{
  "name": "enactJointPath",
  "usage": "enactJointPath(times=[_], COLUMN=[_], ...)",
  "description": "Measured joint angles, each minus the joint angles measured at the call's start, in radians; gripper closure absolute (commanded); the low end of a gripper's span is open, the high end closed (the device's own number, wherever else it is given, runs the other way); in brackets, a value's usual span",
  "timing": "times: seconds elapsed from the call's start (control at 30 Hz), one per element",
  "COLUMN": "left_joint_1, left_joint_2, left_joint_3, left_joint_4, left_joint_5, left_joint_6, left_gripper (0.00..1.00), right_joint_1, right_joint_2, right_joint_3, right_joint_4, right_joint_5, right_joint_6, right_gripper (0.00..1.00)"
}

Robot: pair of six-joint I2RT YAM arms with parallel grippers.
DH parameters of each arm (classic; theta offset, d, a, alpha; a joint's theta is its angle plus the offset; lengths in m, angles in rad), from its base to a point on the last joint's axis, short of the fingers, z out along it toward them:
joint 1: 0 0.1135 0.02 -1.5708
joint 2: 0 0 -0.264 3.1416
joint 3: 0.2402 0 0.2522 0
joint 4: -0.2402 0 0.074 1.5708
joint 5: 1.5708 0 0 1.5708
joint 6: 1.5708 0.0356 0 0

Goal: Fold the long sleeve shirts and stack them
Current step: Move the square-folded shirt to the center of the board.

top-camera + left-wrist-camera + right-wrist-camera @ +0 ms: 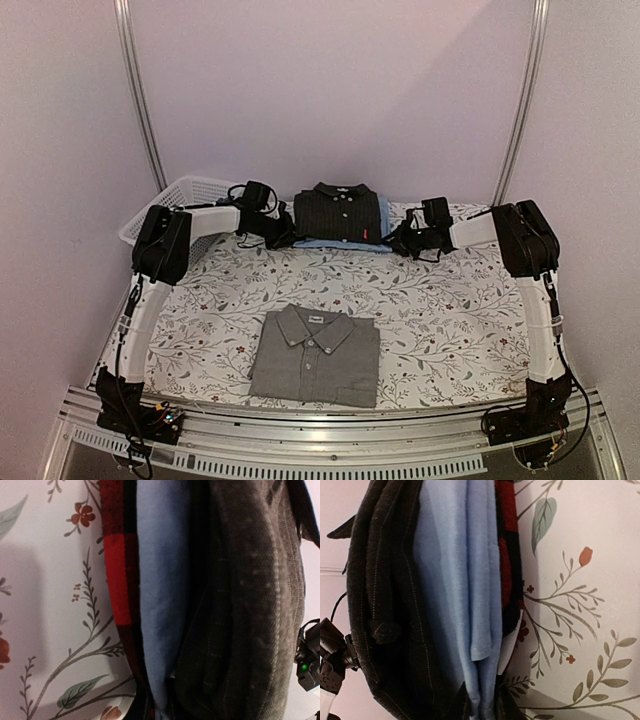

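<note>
A stack of folded shirts lies at the back centre: the black shirt (338,212) with pale buttons on top, the light blue shirt (385,215) under it, and a red-and-black plaid layer (117,570) at the bottom. My left gripper (283,228) is at the stack's left edge and my right gripper (398,238) is at its right edge. In the left wrist view the blue cloth (162,580) narrows into my gripper (162,712). In the right wrist view the blue cloth (455,580) does the same at my gripper (487,712). The grey shirt (316,355) lies folded at the front centre.
A white lattice basket (185,195) stands at the back left, behind my left arm. The floral tablecloth (450,310) covers the table. Pale walls close in at the back, left and right. The opposite gripper shows past the stack in each wrist view (307,662) (330,650).
</note>
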Motion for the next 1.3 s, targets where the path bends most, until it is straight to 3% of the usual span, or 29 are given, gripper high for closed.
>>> enactJointPath(times=[0.1, 0.33, 0.77, 1.0, 1.07, 1.2, 1.3], left_joint_1=[-0.003, -0.013, -0.047, -0.057, -0.058, -0.061, -0.061], left_joint_2=[-0.008, -0.124, -0.546, -0.669, -0.684, -0.698, -0.716], left_joint_3=[-0.023, -0.194, -0.799, -0.983, -0.999, -1.005, -1.006], left_joint_4=[0.017, 0.046, 0.121, 0.154, 0.154, 0.156, 0.139], left_joint_5=[0.003, 0.005, -0.024, -0.034, -0.034, -0.04, -0.061], left_joint_6=[-0.005, -0.025, -0.035, -0.036, -0.036, -0.034, -0.008], left_gripper=[0.97, 0.98, 0.97, 0.96, 0.9, 0.61, 0.47], right_joint_1=[-0.001, 0.014, 0.159, 0.235, 0.241, 0.241, 0.241], right_joint_2=[0.001, -0.025, -0.347, -0.448, -0.453, -0.464, -0.491], right_joint_3=[0.001, -0.031, -0.477, -0.636, -0.651, -0.666, -0.674], right_joint_4=[-0.011, -0.03, 0.055, 0.124, 0.134, 0.142, 0.128], right_joint_5=[-0.016, -0.027, -0.018, -0.007, -0.003, 0.003, 0.009], right_joint_6=[0.009, 0.015, 0.09, 0.131, 0.135, 0.13, 0.117], right_gripper=[0.99, 1.0, 1.0, 1.0, 0.94, 0.71, 0.53])
